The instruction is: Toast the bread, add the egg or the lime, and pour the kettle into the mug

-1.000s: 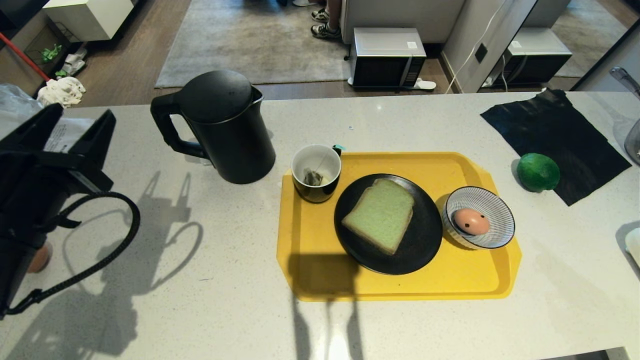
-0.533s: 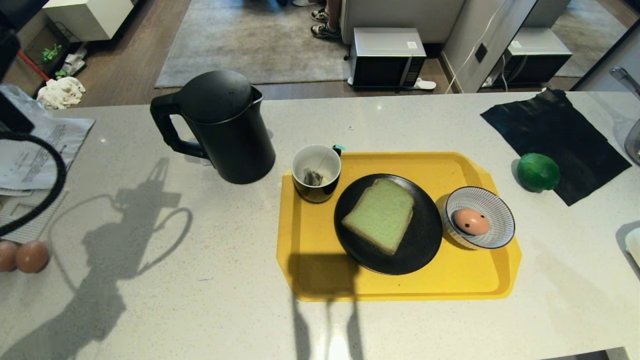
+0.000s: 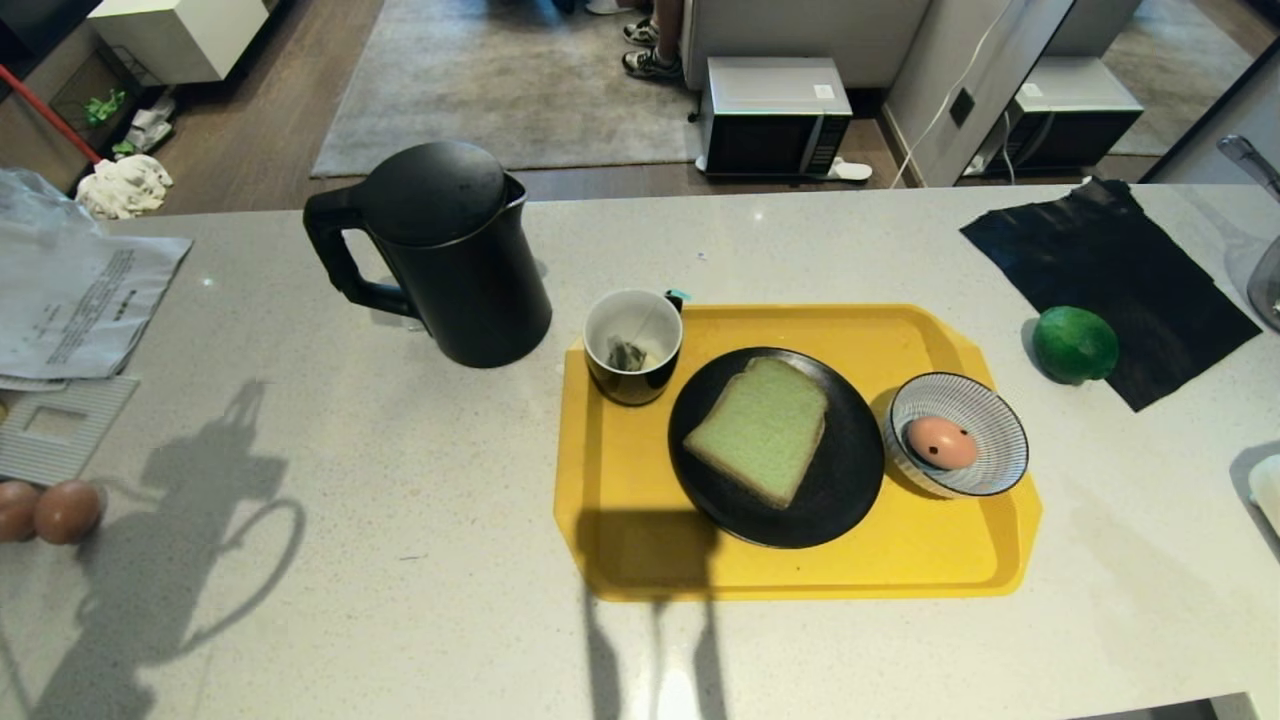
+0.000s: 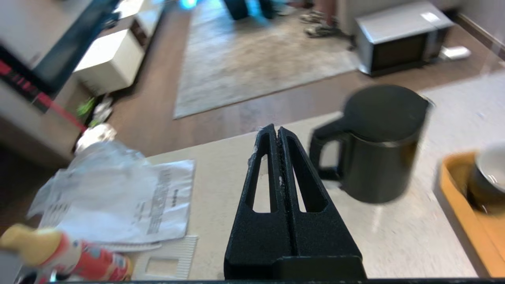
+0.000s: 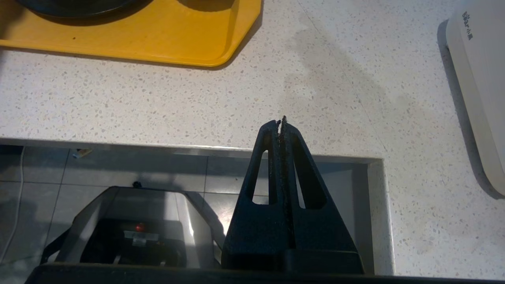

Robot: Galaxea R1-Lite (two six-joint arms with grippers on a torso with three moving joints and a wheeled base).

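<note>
From above, neither arm shows; only a shadow falls on the speckled pale stone counter (image 3: pixel 400 560). The matte black kettle (image 3: pixel 440 250) stands just left of the yellow plastic tray (image 3: pixel 640 560), handle to the left. On the tray sit the glossy black mug (image 3: pixel 632 345) at its far-left corner, white inside with a tea bag, the pale green bread (image 3: pixel 760 428) flat on a round black plate (image 3: pixel 850 470), and the spotted egg (image 3: pixel 941 442) in a striped bowl (image 3: pixel 1000 425). The shiny lime (image 3: pixel 1075 344) lies right of the tray, against a black cloth (image 3: pixel 1110 250).

The wrist cameras alone show the grippers. The left gripper (image 4: pixel 277 132) hangs above the counter left of the kettle, fingers pressed together, empty. The right gripper (image 5: pixel 281 123) sits over the counter's near edge, likewise closed on nothing, with a white appliance (image 5: pixel 479 79) to one side.
</note>
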